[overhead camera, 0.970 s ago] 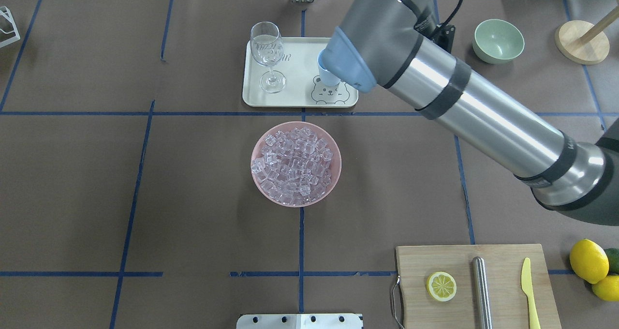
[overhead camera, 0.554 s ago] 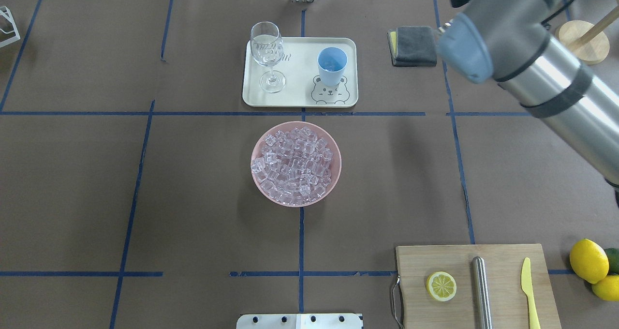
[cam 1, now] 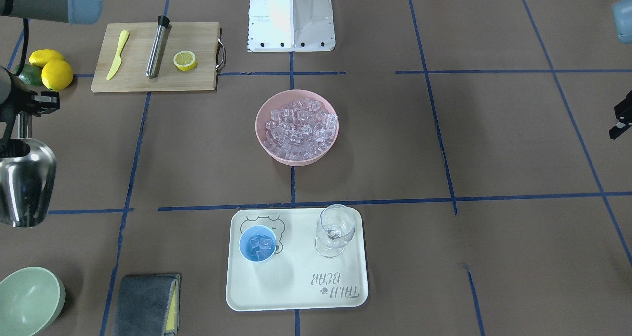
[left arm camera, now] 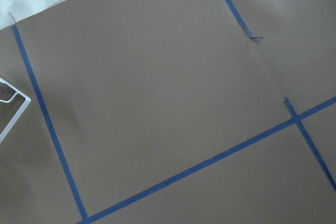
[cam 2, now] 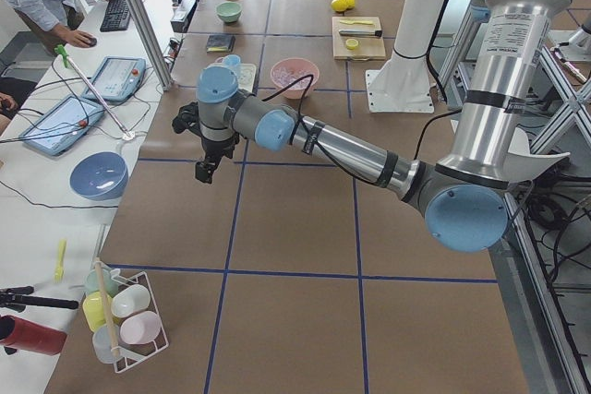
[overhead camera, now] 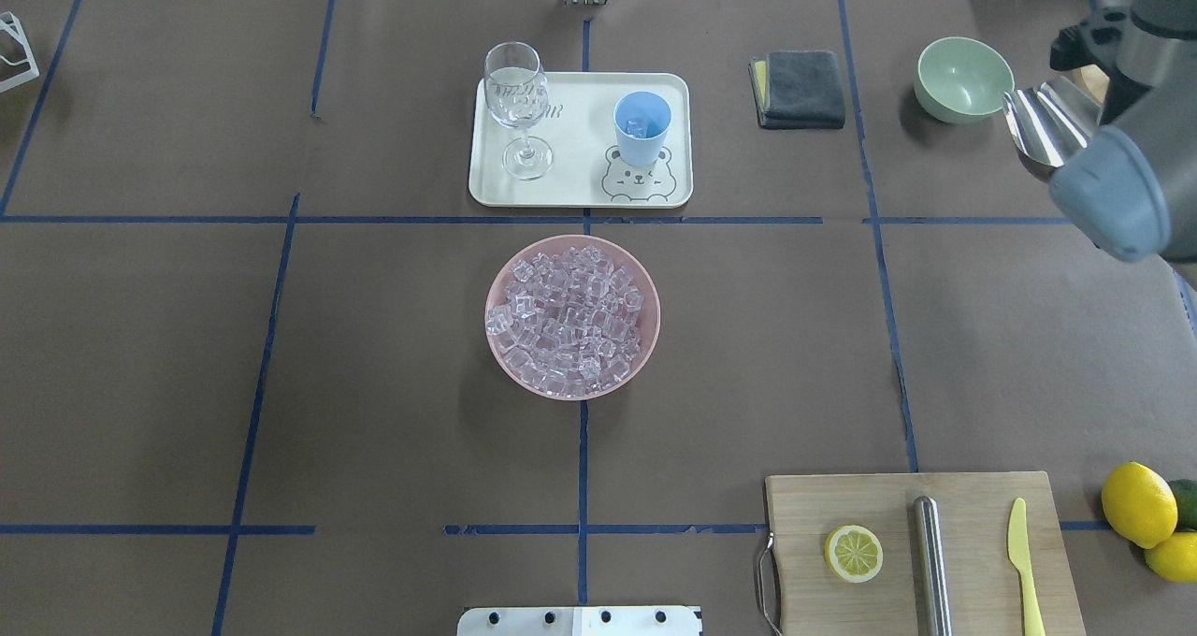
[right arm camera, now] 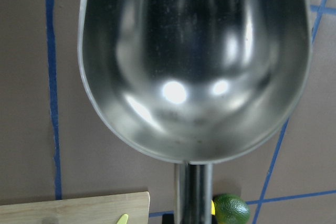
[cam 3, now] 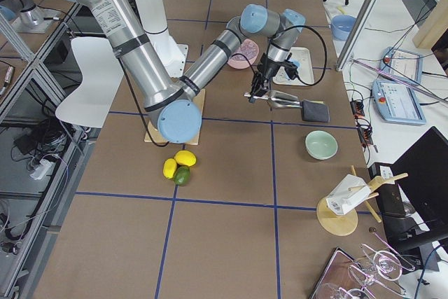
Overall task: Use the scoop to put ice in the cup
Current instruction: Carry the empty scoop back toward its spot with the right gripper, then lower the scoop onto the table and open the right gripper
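The light-blue cup (overhead camera: 641, 126) stands on the white tray (overhead camera: 580, 192) and holds a few ice cubes (cam 1: 257, 243). Many more ice cubes (overhead camera: 572, 318) fill the pink bowl (overhead camera: 645, 355) at the table's middle. My right gripper (cam 1: 24, 113) is shut on the thin handle of the steel scoop (cam 1: 24, 183). It holds the scoop in the air at the far right, beside the green bowl (overhead camera: 963, 79). The scoop's trough (right arm camera: 194, 61) is empty. My left gripper (cam 1: 619, 123) hangs over bare table far to the left. It is open.
A clear wine glass (overhead camera: 519, 103) stands on the tray left of the cup. A grey cloth (overhead camera: 802, 87) lies right of the tray. A cutting board (overhead camera: 898, 514) near me carries a lemon slice, a steel cylinder and a yellow knife. Lemons (overhead camera: 1136, 503) lie beside it.
My right arm has swung from over the cup and tray to the far right edge. The cup is uncovered and the scoop now shows beside the green bowl.
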Available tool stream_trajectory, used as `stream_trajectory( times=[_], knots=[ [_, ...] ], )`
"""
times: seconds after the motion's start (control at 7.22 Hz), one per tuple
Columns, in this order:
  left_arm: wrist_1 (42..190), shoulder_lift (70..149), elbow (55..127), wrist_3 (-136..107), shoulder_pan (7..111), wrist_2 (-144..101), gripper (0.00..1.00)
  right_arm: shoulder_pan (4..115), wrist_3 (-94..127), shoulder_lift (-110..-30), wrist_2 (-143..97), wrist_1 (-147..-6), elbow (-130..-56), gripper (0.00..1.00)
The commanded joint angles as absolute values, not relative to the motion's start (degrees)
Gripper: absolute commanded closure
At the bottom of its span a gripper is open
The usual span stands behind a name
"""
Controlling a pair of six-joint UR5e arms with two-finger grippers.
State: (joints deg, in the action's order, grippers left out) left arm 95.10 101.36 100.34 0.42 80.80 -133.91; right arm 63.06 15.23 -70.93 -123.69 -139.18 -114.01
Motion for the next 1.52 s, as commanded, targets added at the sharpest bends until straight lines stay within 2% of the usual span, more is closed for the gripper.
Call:
stream_trajectory(
  times=[0.0, 0.28, 0.42, 0.69, 1.11, 1.39],
  knots=[
    [95.1, 101.4, 100.2, 0.4, 80.8, -133.9, 0.0, 61.2, 26.6, -84.6, -126.6, -123.9, -119.9, 1.0],
    [95.1, 101.8, 99.9, 0.4, 80.8, -133.9, 0.0, 55.8, 37.3, -94.6, -126.6, -105.4, -120.1, 1.0],
    [95.1, 101.9, 99.9, 0.4, 80.8, -133.9, 0.0, 51.2, 45.6, -95.9, -126.0, -98.7, -119.7, 1.0],
    [95.3, 102.7, 98.9, 0.4, 80.7, -133.9, 0.0, 47.5, 48.0, -99.0, -126.7, -94.5, -119.1, 1.0],
    [95.3, 102.8, 98.9, 0.4, 80.7, -133.9, 0.0, 45.1, 47.5, -98.4, -127.9, -94.6, -116.4, 1.0],
    [95.3, 103.2, 99.1, 0.4, 80.7, -133.8, 0.0, 44.7, 47.4, -94.3, -128.1, -94.6, -112.1, 1.0]
  ],
)
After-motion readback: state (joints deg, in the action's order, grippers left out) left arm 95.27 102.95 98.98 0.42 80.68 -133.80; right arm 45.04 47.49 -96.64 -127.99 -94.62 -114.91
